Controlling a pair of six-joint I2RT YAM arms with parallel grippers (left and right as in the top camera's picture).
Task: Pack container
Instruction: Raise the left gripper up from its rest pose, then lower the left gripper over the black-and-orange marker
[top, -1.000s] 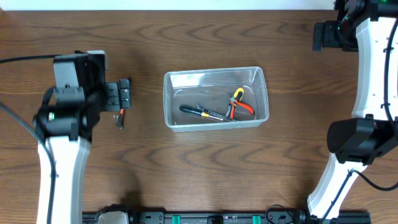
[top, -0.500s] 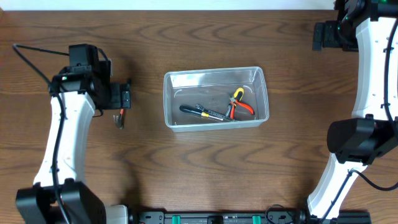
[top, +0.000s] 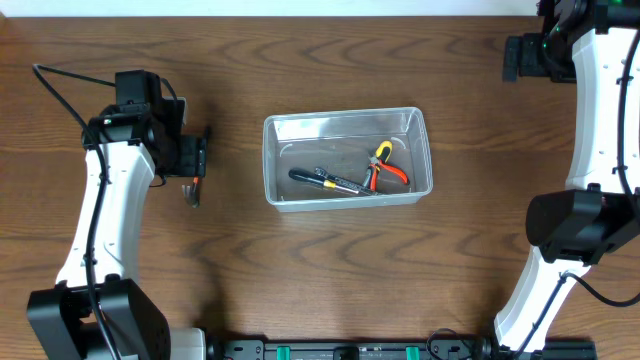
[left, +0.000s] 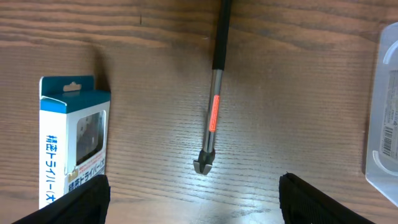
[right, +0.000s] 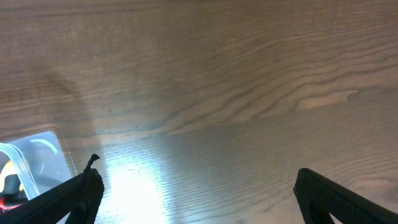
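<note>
The clear plastic container (top: 268, 160) sits mid-table and holds red-and-yellow pliers (top: 386, 166) and a black-handled tool (top: 328, 181). Its edge also shows in the left wrist view (left: 387, 124) and the right wrist view (right: 34, 154). My left gripper (top: 196, 156) is open and empty, well above a small claw hammer (top: 192, 191) lying on the table left of the container. In the left wrist view the hammer (left: 212, 109) has a black handle, a metal shaft and an orange label, and lies between the open fingers (left: 193, 205). My right gripper (top: 514, 58) is open and empty at the far right (right: 199, 199).
A small blue-and-white box (left: 71, 140) lies flat on the table beside the hammer, close to my left finger. It is hidden under the arm in the overhead view. The table is dark brown wood (top: 330, 270).
My left arm has dropped lower and drawn back a little, with its gripper still over the hammer. The right arm and the container's contents have not moved.
</note>
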